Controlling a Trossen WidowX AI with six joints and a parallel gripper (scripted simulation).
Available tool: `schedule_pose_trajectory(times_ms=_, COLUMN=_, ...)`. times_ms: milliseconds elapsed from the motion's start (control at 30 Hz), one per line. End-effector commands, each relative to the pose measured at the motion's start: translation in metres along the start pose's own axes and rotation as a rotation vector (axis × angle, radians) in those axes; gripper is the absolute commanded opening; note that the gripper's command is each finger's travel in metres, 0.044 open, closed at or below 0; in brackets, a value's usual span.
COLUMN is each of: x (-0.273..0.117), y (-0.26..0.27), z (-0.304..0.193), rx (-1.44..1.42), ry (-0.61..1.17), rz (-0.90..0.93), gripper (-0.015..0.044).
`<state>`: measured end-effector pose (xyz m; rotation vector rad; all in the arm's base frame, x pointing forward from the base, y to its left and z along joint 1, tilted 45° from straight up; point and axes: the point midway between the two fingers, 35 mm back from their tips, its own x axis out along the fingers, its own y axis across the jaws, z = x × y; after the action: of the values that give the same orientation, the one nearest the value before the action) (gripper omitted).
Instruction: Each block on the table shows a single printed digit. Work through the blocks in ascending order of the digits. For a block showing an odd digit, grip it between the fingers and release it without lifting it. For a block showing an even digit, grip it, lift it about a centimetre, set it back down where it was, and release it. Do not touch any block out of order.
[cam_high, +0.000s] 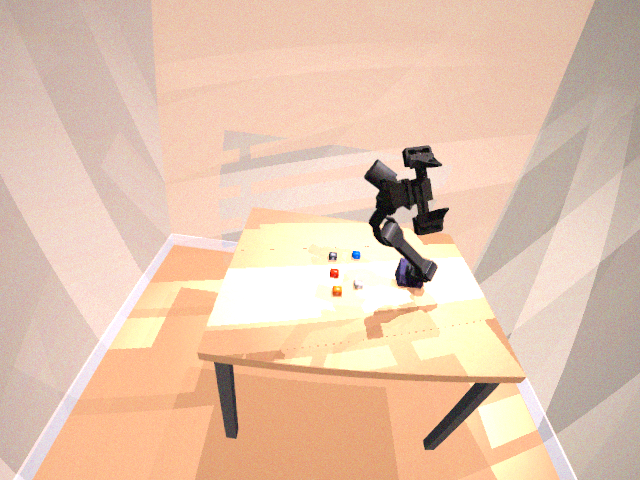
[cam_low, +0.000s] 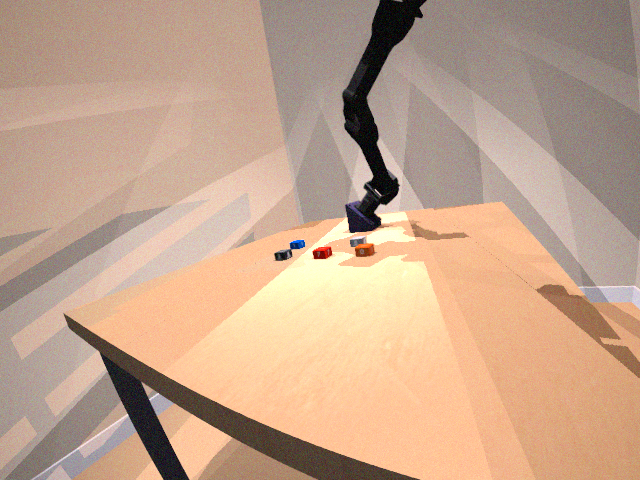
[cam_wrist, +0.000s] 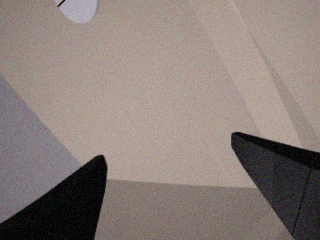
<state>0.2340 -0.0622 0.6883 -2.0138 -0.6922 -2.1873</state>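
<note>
My gripper (cam_high: 443, 187) (cam_wrist: 169, 150) is open and empty, raised high above the table (cam_high: 268, 310) (cam_low: 336, 330) and far from the blocks. A black block (cam_high: 332, 256) (cam_low: 283, 254) and a blue block (cam_high: 356, 255) (cam_low: 297, 244) sit side by side in the top view. A red block (cam_high: 334, 273) (cam_low: 322, 252) sits between the black block and an orange block (cam_high: 337, 291) (cam_low: 364, 250). A white block (cam_high: 358, 284) (cam_low: 357, 241) sits on the arm's side of the orange one. All rest on the table, apart from each other. Their digits are too small to read.
The arm's dark purple base (cam_high: 408, 273) (cam_low: 360, 217) stands on the table near the white block. The arm rises from it. The wrist view shows walls and a pale round shape (cam_wrist: 80, 9), with no block in it.
</note>
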Motion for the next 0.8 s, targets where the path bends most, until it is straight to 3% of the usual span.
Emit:
schedule_pose_trajectory(times_ms=0, x=0.001, y=-0.002, z=-0.002, rx=0.002, ry=-0.002, rz=-0.008, gripper=0.04)
schedule_pose_trajectory(times_ms=67, x=0.011, y=-0.018, z=-0.019, rx=-0.012, ry=-0.014, rz=-0.068, gripper=0.04)
schedule_pose_trajectory(times_ms=267, x=0.04, y=-0.061, z=-0.113, rx=-0.395, ry=0.098, rz=-0.229, gripper=0.04)
schedule_pose_trajectory(times_ms=467, x=0.059, y=-0.153, z=-0.176, rx=-0.814, ry=0.23, rz=-0.457, gripper=0.04)
schedule_pose_trajectory(times_ms=600, x=0.059, y=-0.229, z=-0.184, rx=-1.065, ry=0.317, rz=-0.647, gripper=0.04)
schedule_pose_trajectory(times_ms=767, x=0.041, y=-0.322, z=-0.153, rx=-1.318, ry=0.421, rz=-0.924, gripper=0.04)
